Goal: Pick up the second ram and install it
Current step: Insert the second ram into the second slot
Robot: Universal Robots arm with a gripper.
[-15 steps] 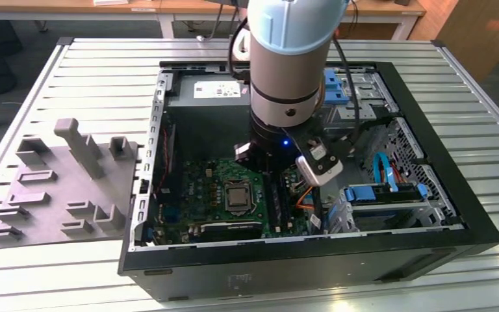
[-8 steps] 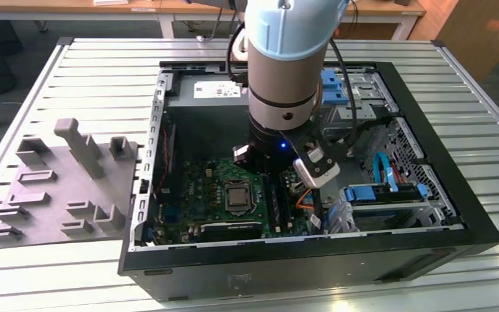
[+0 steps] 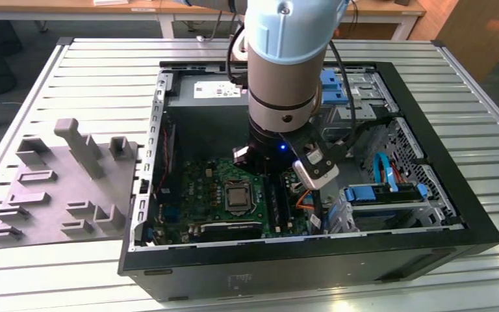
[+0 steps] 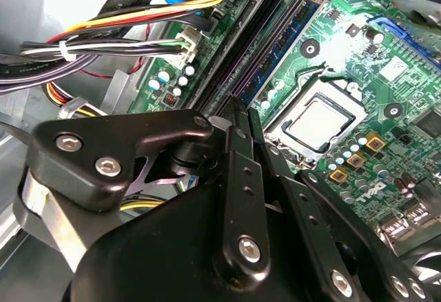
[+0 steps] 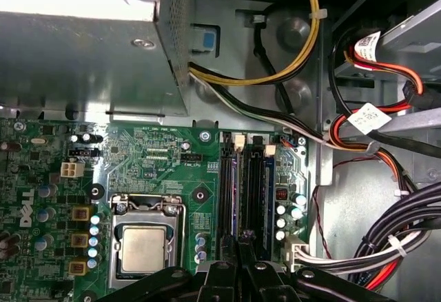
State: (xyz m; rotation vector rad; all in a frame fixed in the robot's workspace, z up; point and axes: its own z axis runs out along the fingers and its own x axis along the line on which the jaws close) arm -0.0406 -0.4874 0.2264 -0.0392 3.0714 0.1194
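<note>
The hand [image 3: 274, 176] is down inside the case [image 3: 319, 268]. Both wrist views show its fingers [image 4: 238, 150] [image 5: 242, 247] drawn together on the ram slots [image 5: 247, 178] [image 4: 272, 29]. I cannot tell whether they pinch a ram. The exterior view shows a tray [image 3: 59, 188] well apart on the table [image 3: 102, 65].

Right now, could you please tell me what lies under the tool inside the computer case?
The memory slots run beneath the tool, beside the processor socket. The tool covers one end of them.
</note>
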